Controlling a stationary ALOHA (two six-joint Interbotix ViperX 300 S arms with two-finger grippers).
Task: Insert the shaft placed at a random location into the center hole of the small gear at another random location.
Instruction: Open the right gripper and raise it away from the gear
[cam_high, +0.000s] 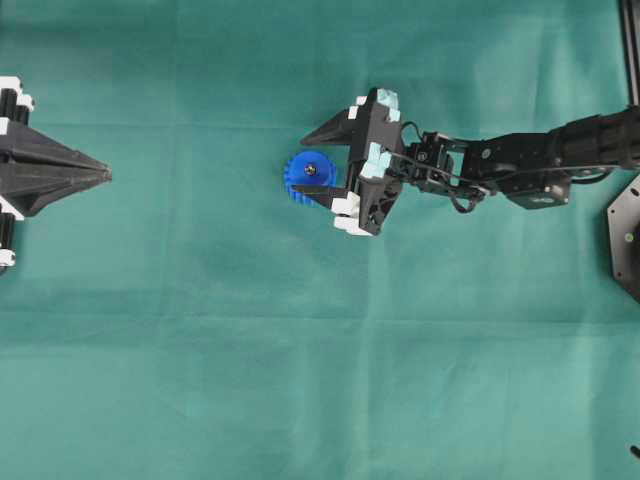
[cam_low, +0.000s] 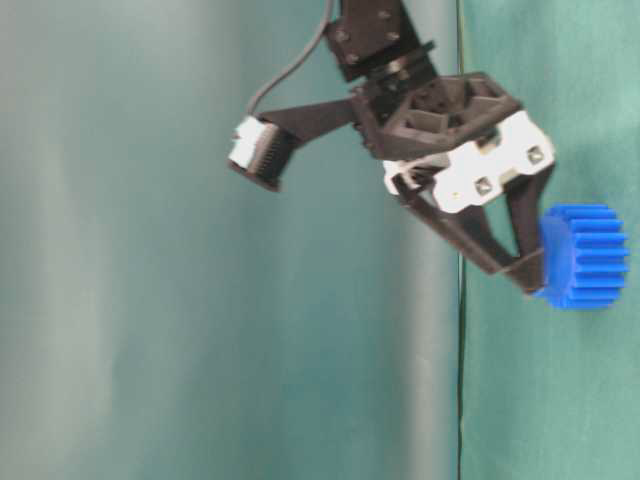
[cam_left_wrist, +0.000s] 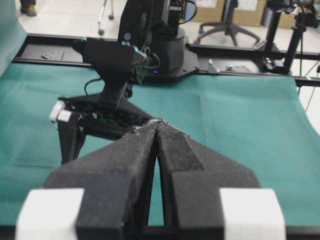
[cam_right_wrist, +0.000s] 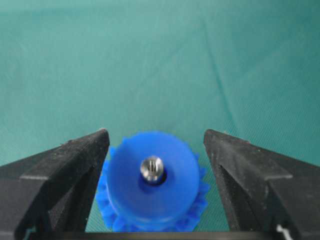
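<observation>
The small gear (cam_high: 308, 180) is bright blue and lies flat on the green cloth near the middle. The shaft (cam_high: 311, 169) stands in its center hole, silvery end up. In the right wrist view the shaft (cam_right_wrist: 152, 168) sits in the dark hole (cam_right_wrist: 146, 184) of the gear (cam_right_wrist: 150, 200). My right gripper (cam_high: 301, 163) is open, one finger on each side of the gear (cam_low: 585, 255), holding nothing. In its own view the gripper (cam_right_wrist: 156, 134) has narrow gaps to the hub. My left gripper (cam_high: 100, 175) is shut and empty at the far left, tips together (cam_left_wrist: 159, 123).
Green cloth (cam_high: 300, 380) covers the whole table. The right arm (cam_high: 520, 165) reaches in from the right edge. A black frame rail (cam_high: 630, 50) and a black base plate (cam_high: 625, 235) lie at the right. The right arm's base (cam_left_wrist: 155, 35) shows in the left wrist view.
</observation>
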